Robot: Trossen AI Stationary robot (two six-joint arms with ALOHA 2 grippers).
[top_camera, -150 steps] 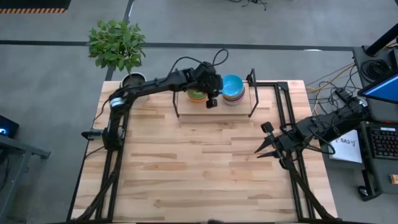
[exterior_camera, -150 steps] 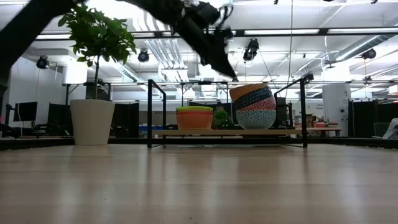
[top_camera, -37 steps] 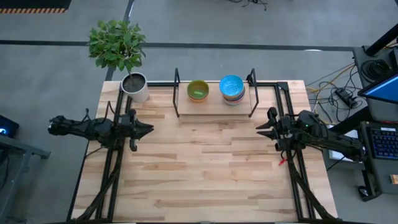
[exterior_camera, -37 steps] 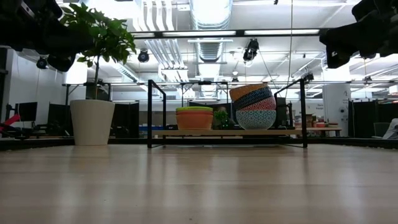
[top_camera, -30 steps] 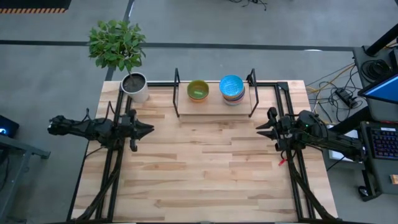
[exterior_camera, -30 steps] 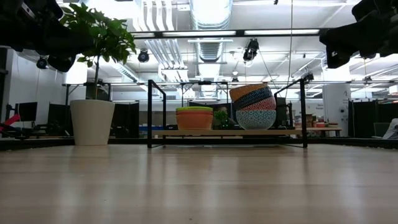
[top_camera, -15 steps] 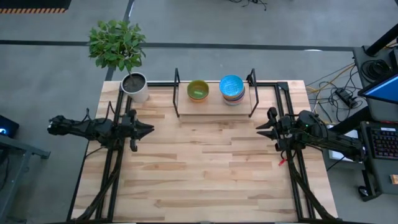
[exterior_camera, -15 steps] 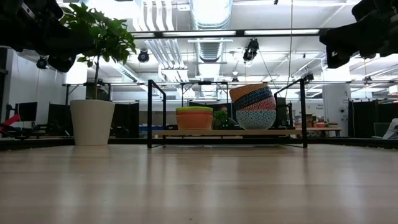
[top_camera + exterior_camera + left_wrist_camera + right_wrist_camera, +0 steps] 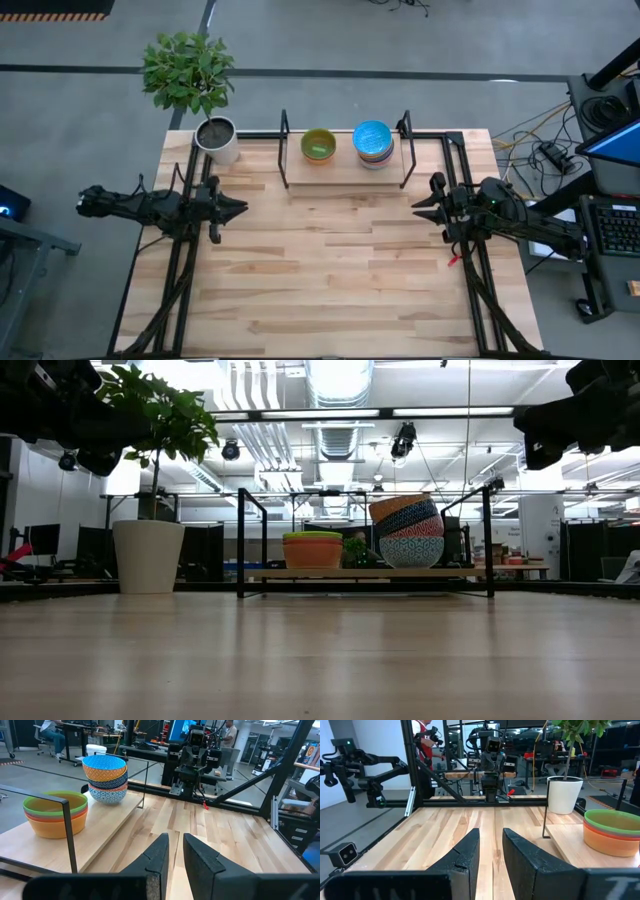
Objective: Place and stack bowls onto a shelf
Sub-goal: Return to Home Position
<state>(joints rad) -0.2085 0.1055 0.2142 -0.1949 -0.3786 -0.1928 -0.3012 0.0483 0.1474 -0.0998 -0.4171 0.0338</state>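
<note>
Now left jaws, right jaws narrowly parted, empty, at table (image 9: 330, 260) edges; plant pot (image 9: 217, 140) beside shelf (image 9: 345, 178) holding bowls (image 9: 373, 143).

From above, the green-topped stack (image 9: 318, 145) and the blue-topped stack (image 9: 373, 138) show only their top bowls, the rest hidden beneath; the low view's upper edge cuts off the left arm (image 9: 60, 410) and right arm (image 9: 585, 410); the right wrist view crops the green-topped stack.

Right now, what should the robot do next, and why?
Probably just hold still. The green-topped stack and the blue-topped stack sit on the shelf, and the left gripper and right gripper rest empty at the sides of the table.
</note>
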